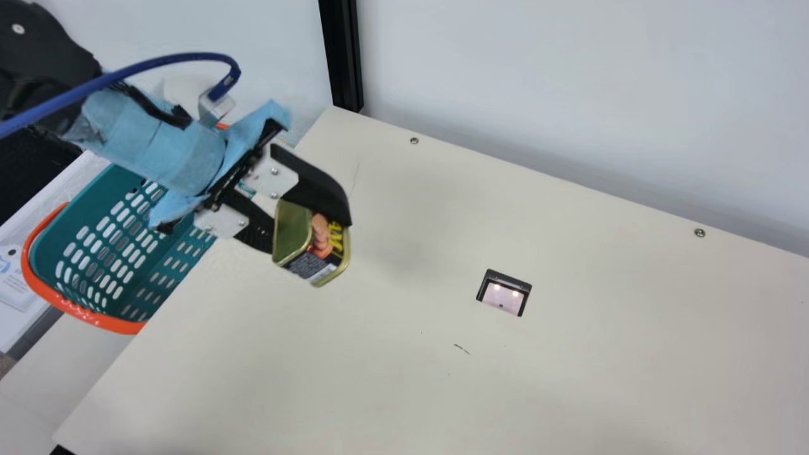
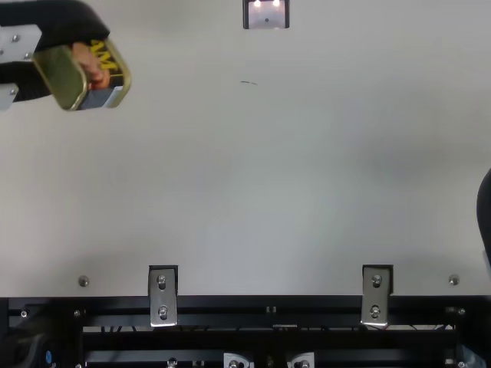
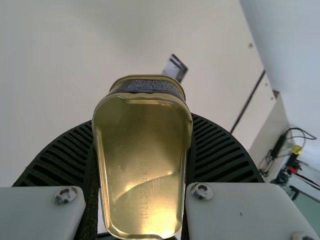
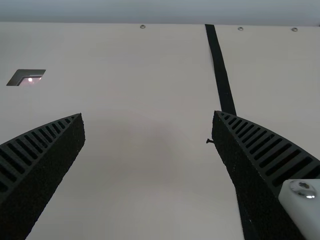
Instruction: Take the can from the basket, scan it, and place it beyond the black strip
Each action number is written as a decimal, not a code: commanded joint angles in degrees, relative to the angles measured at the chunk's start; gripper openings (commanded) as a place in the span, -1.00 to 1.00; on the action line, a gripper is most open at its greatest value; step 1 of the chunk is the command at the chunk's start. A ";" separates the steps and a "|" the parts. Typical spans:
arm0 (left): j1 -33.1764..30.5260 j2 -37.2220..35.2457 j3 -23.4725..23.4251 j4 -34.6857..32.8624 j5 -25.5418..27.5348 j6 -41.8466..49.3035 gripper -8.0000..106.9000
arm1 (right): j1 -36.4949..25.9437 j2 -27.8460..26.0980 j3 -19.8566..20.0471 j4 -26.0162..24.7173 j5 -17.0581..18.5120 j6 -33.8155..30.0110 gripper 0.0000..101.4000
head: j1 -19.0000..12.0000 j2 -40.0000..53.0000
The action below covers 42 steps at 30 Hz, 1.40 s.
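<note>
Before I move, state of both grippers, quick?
Left gripper: closed on the can.
Right gripper: open, nothing between its fingers.

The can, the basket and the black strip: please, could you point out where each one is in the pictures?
Can (image 1: 292,230): main view, on its flat gold end.
Basket (image 1: 117,323): main view, on its orange handle.
Black strip (image 4: 220,70): right wrist view, on its uncovered stretch.

Clear lane: open tabletop (image 1: 392,385) from the can (image 1: 294,230) to the scanner window (image 1: 504,296), continuing to the black strip (image 4: 222,75). Limits: wall (image 1: 569,95) along the far edge, black post (image 1: 341,57) at the far left corner. Obstacles: left arm (image 1: 158,145) partly covering the basket (image 1: 95,189) in the main view; right arm (image 2: 486,207) at the top view's edge
</note>
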 commanded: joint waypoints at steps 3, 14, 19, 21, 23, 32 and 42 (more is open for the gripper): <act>-1.64 -1.90 0.13 -0.53 -0.04 -3.72 -0.68 | 0.00 0.00 0.00 0.00 0.00 0.00 1.00 | -1.29 0.66; -2.44 -4.29 1.20 0.19 0.12 -5.95 -0.68 | 0.00 0.00 0.00 0.00 0.00 0.00 1.00 | -1.29 0.66; -2.44 -4.29 1.20 0.08 0.12 -5.95 -0.68 | 0.00 0.00 0.00 0.00 0.00 0.00 1.00 | -1.29 0.66; -2.44 -4.29 1.20 0.08 0.12 -5.95 -0.68 | 0.00 0.00 0.00 0.00 0.00 0.00 1.00 | -1.29 0.66; -2.44 -4.29 1.20 0.08 0.12 -5.95 -0.68 | 0.00 0.00 0.00 0.00 0.00 0.00 1.00 | -1.29 0.66; -2.36 -4.18 1.37 -0.01 -0.04 -5.67 -0.68 | 0.00 0.00 0.00 0.05 0.00 0.00 1.00 | -1.22 0.55; -10.25 -2.60 -4.67 9.25 -2.90 -4.45 -0.68 | 0.00 0.00 0.00 0.05 0.00 0.00 1.00 | -0.60 -4.38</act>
